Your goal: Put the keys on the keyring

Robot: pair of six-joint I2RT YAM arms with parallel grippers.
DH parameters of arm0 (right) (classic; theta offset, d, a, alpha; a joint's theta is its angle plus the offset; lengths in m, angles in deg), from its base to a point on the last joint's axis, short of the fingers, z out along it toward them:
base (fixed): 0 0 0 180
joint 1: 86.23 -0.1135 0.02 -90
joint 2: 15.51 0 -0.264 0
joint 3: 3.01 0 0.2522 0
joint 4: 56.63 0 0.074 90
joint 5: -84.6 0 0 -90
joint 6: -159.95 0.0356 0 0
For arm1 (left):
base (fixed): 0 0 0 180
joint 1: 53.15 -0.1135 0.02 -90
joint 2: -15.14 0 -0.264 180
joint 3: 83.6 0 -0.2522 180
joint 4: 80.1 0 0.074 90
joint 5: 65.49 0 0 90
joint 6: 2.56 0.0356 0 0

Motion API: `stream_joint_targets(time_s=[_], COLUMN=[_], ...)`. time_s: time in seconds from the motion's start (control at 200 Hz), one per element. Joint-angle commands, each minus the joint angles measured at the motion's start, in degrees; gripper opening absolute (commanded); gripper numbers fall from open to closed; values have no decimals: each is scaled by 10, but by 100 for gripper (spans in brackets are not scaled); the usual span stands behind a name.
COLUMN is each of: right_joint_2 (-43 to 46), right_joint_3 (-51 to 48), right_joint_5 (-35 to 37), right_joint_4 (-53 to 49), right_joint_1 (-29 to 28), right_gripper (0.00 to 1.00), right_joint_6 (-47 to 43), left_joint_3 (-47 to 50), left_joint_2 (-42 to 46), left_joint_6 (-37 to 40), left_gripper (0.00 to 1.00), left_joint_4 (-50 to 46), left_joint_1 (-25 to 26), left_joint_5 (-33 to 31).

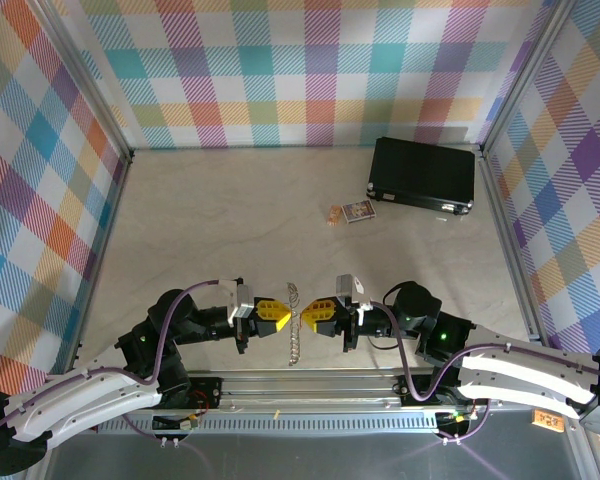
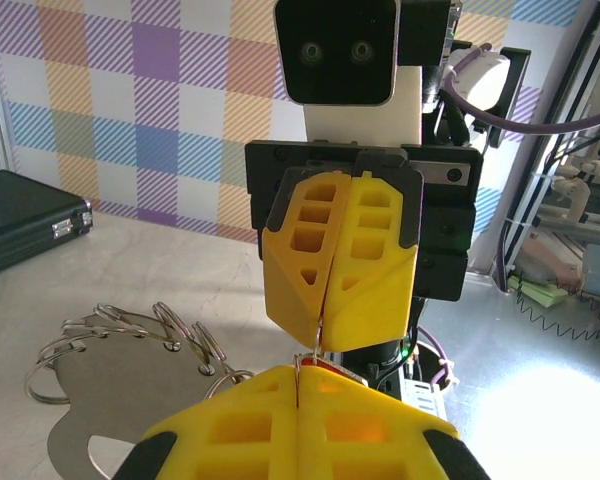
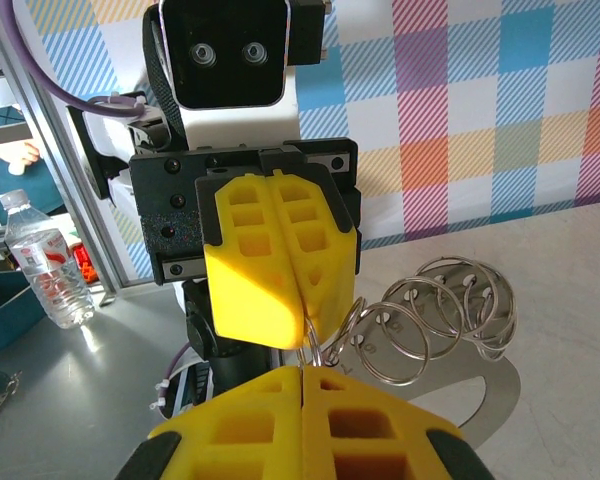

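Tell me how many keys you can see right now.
1: a red-headed key, mostly hidden between the left gripper and right gripper tips at the keyring. More may be hidden there.

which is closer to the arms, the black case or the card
The small printed card; it lies nearer, while the black case sits farther back to its right.

Left gripper and right gripper face off at 6 o'clock, keyring between them. Black case at 2 o'clock.
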Motion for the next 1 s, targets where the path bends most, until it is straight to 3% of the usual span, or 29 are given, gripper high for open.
stream_joint_targets(time_s=[0.0,0.995], right_joint_2=[6,-2], right_joint_3=[3,1], right_joint_5=[5,6], right_joint_4=[26,30], right_joint_1=[-5,-5], right_gripper=[0,0], right_joint_6=[-1,0], left_joint_3=[2,3], left_joint_2=[8,10], left_joint_6=[7,7], left_gripper=[0,0], left_joint_4=[28,29], left_joint_1=[4,3], left_joint_5=[6,10])
